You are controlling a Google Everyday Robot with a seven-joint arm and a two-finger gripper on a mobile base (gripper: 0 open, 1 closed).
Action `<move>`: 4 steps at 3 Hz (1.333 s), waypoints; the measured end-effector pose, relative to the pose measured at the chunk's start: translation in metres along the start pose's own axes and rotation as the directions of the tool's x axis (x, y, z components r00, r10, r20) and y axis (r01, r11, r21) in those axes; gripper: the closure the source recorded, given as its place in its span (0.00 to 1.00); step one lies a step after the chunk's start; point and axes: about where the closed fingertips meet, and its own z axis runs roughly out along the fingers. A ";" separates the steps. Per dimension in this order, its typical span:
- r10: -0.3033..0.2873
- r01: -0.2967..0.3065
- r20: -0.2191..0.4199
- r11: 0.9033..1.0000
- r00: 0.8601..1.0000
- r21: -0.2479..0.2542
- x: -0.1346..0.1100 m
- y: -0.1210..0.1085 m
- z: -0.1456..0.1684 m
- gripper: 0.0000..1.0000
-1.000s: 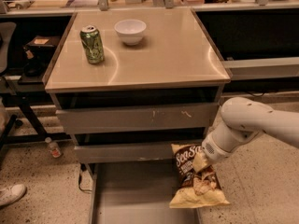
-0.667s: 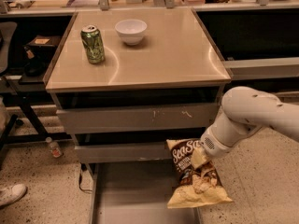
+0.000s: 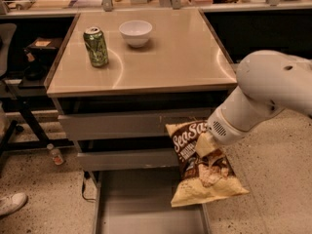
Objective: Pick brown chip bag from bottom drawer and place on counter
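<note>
Bag (image 3: 202,172): dark brown top, cream-yellow bottom, white "Sea Sa" script, crinkled. It hangs tilted in the air, bottom swung right, over the right side of the drawer (image 3: 146,204). Gripper (image 3: 204,144) is clamped on its upper right part. Drawer: grey, pulled out, flat bottom. Counter (image 3: 170,57): glossy beige, above the bag.

Three drawers (image 3: 136,125), one can (image 3: 95,46), one bowl (image 3: 135,32), one brown chip bag (image 3: 209,179) and one gripper (image 3: 204,143) (bag's twelve o'clock) are counted.
</note>
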 end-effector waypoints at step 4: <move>-0.034 0.033 0.124 0.999 0.992 0.016 -0.047 -0.029 -0.091 1.00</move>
